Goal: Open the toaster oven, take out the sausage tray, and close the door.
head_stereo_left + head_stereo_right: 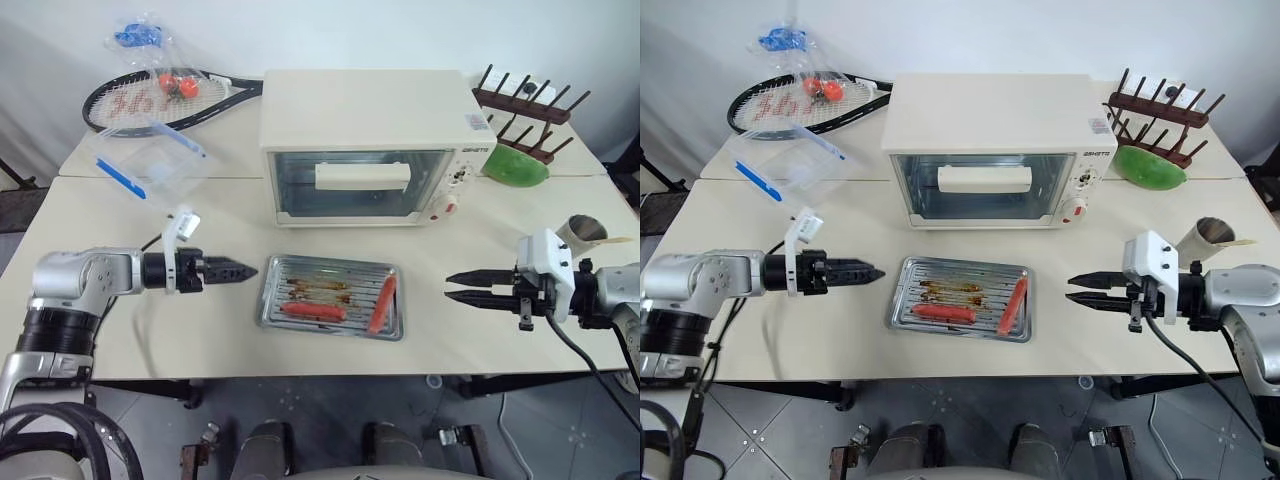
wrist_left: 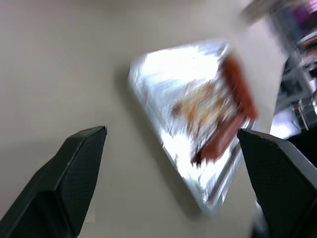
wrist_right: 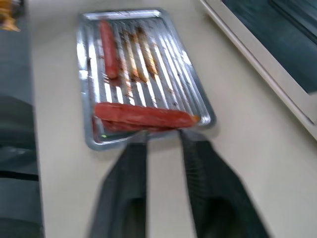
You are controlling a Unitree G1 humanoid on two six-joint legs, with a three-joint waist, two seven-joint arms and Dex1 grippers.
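Note:
The cream-white toaster oven point(image 1: 365, 110) stands at the back of the table. Its glass door point(image 1: 300, 190) is closed, with the bar handle point(image 1: 362, 177) facing me. The sausage tray point(image 1: 332, 260) lies on the table in front of the oven, shiny and ridged, holding red sausages point(image 1: 313, 311) and brown grease stains. My left gripper point(image 1: 250, 270) is just left of the tray, pointing at its short edge, open with nothing between its fingers point(image 2: 84, 163). My right gripper point(image 1: 450, 286) hovers a short way right of the tray, pointing at it, its jaws apart and empty.
A tennis racket point(image 1: 150, 100) and a bag of tomatoes point(image 1: 175, 85) lie at the back left. A clear plastic box with a blue edge point(image 1: 150, 160) sits nearer. At the back right are a wooden rack point(image 1: 525, 110) and a green object point(image 1: 515, 168). A paper cup point(image 1: 585, 232) stands beside my right arm.

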